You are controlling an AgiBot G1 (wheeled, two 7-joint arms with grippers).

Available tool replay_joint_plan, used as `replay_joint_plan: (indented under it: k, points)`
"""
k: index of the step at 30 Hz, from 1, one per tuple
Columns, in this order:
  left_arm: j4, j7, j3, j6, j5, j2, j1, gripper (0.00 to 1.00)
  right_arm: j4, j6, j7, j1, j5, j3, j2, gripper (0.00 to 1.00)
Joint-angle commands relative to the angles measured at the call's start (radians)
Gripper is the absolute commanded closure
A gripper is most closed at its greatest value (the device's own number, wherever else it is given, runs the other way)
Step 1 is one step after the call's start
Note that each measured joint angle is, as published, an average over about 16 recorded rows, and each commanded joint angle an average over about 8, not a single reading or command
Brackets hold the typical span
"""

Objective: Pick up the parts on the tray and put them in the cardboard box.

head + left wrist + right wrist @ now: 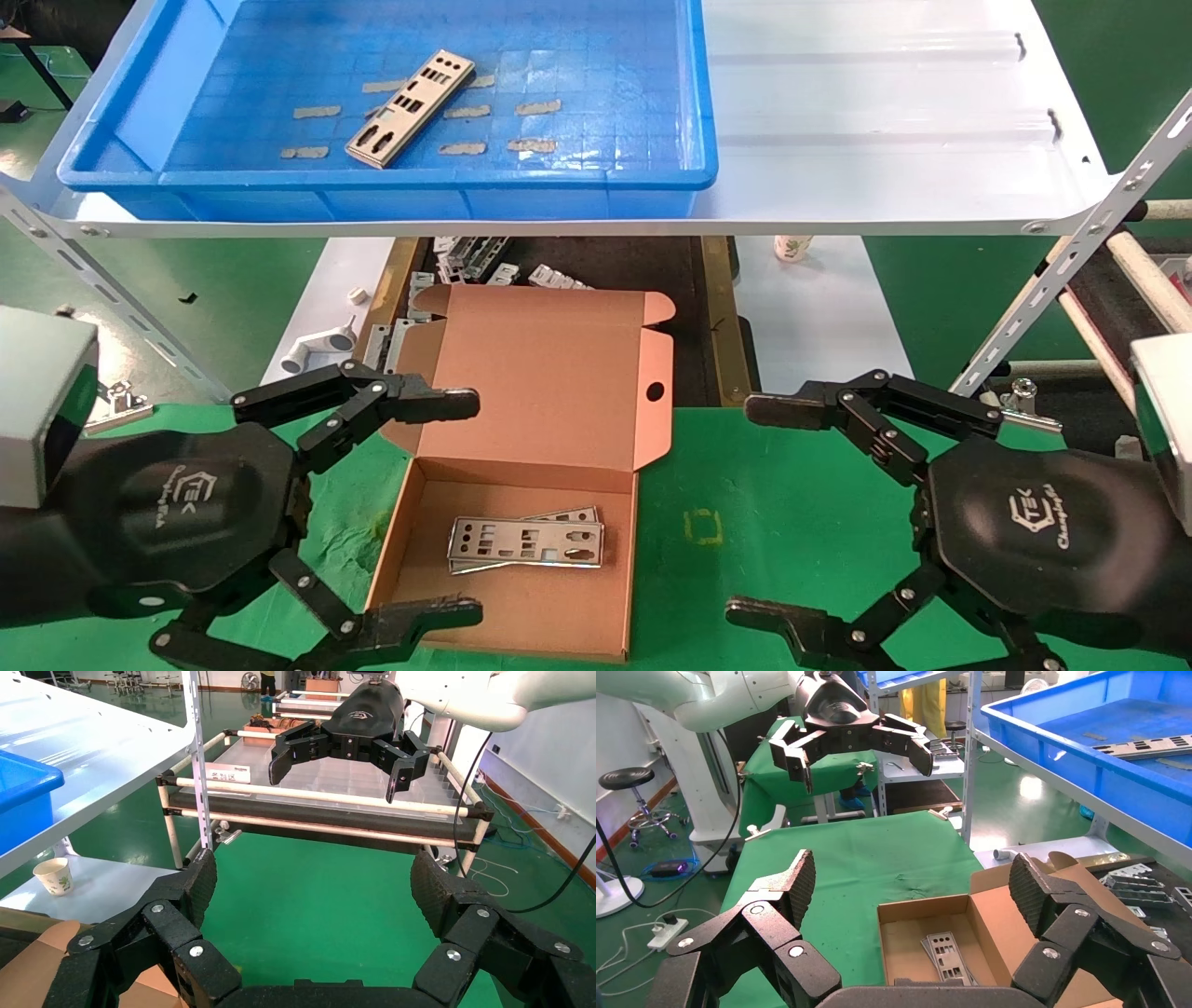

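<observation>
One silver punched plate [411, 107] lies tilted on the floor of the blue tray [652, 177] on the white shelf; it also shows in the right wrist view [1151, 746]. The open cardboard box [438, 634] sits on the green table below, with two plates [526, 542] stacked inside, also seen in the right wrist view [945, 954]. My left gripper [466, 508] is open and empty over the box's left side. My right gripper [759, 511] is open and empty over the green cloth to the right of the box.
Behind the box lie small grey brackets [484, 266] and a white pipe-like fitting [315, 349]. A paper cup [792, 248] stands on the white lower board. The white shelf [885, 140] with slanted metal supports [1071, 270] overhangs the far side. A rack of rods [1145, 280] stands at right.
</observation>
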Motion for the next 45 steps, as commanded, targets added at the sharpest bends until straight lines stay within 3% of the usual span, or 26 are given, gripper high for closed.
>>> replay_joint_plan:
  k: [1, 45]
  points:
    - [0.0, 0.0, 0.0, 0.0, 0.0, 0.0, 0.0, 0.0, 0.0, 0.0, 0.0, 0.0, 0.0, 0.0, 0.0, 0.0]
    - [0.0, 0.0, 0.0, 0.0, 0.0, 0.0, 0.0, 0.0, 0.0, 0.0, 0.0, 0.0, 0.0, 0.0, 0.0, 0.0]
